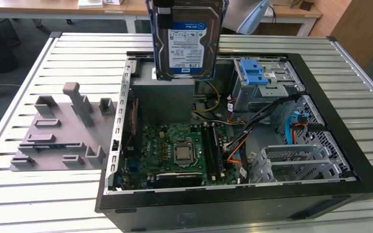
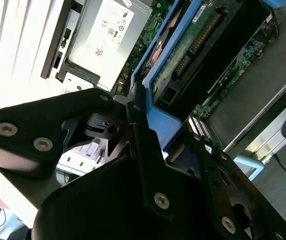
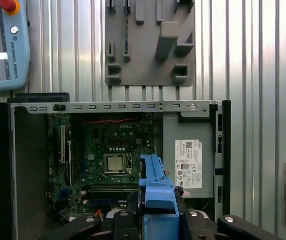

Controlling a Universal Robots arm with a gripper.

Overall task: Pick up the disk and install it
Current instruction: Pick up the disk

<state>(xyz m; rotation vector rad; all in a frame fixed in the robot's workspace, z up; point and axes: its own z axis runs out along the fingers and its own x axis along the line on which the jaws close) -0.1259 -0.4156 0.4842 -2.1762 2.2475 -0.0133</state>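
Gripper [image 2: 145, 122] is seen pinching the disk [image 1: 186, 41] by its blue carrier, held upright above the power supply [image 1: 163, 99] at an edge of the computer case [image 1: 238, 206]; steadiness and clearance from the cables [image 1: 267, 114] are advised.

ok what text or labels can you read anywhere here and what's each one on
nothing safely quotable:
disk, blue-and-white front: print too small to quote
white sticker on grey box: symbols, fine print, unreadable
motherboard: small white marking, too small
teach pendant: side lettering, too small
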